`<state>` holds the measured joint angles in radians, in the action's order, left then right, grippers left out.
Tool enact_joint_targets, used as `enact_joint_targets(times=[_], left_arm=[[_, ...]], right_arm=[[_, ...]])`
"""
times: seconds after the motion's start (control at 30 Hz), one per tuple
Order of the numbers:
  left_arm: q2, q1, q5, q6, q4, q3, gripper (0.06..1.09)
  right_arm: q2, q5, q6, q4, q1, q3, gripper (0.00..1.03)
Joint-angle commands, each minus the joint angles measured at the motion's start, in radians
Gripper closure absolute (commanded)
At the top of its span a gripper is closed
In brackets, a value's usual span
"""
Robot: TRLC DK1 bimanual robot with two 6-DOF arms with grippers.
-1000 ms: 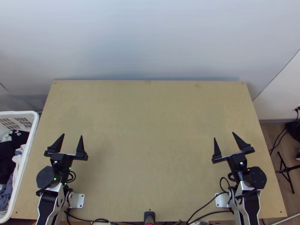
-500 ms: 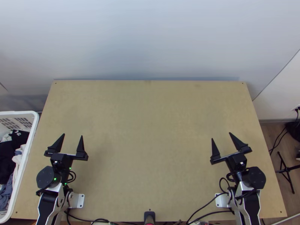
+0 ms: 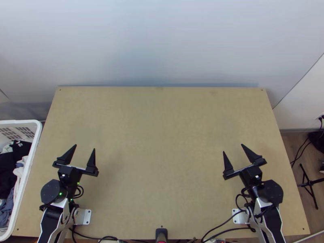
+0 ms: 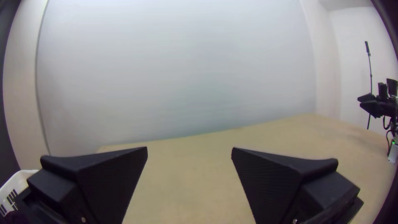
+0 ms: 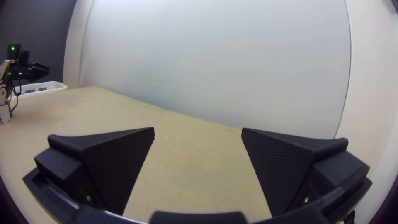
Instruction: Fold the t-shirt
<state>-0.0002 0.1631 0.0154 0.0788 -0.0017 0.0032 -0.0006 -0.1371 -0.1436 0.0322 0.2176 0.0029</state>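
Surface (image 3: pixel 162 141): light wood, matt, smooth. Both pairs of jaws: black, matt, plastic-looking; inner faces rough, finely ribbed in the wrist views. Arm links (image 3: pixel 59 203): silver-grey, smooth, look like metal. Base plates (image 3: pixel 86 216): white, flat, smooth, metal or plastic, can't tell. Basket (image 3: pixel 37 137): white plastic, smooth rim, slotted wall. Clothes (image 3: pixel 7 170) in it: soft cloth. Back wall (image 3: pixel 162 40): pale, smooth. Floor (image 3: pixel 288 142): wood-look.

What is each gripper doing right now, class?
Left gripper: open, holding nothing.
Right gripper: open, holding nothing.
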Motion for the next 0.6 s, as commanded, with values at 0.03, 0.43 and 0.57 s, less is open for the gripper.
enact_joint_targets(times=[0.03,0.43,0.57], left_arm=[[0.002,0.118,-0.025,0.035,-0.007,0.006,0.1],[0.549,-0.065,-0.046,0.044,-0.017,0.416,0.1],[0.683,-0.143,-0.046,0.042,-0.195,0.613,0.1]], right_arm=[[-0.004,0.217,-0.016,-0.023,0.129,0.011,0.05],[0.086,0.229,-0.034,-0.074,0.111,0.278,0.16],[0.244,0.232,0.002,-0.146,0.105,0.391,0.14]])
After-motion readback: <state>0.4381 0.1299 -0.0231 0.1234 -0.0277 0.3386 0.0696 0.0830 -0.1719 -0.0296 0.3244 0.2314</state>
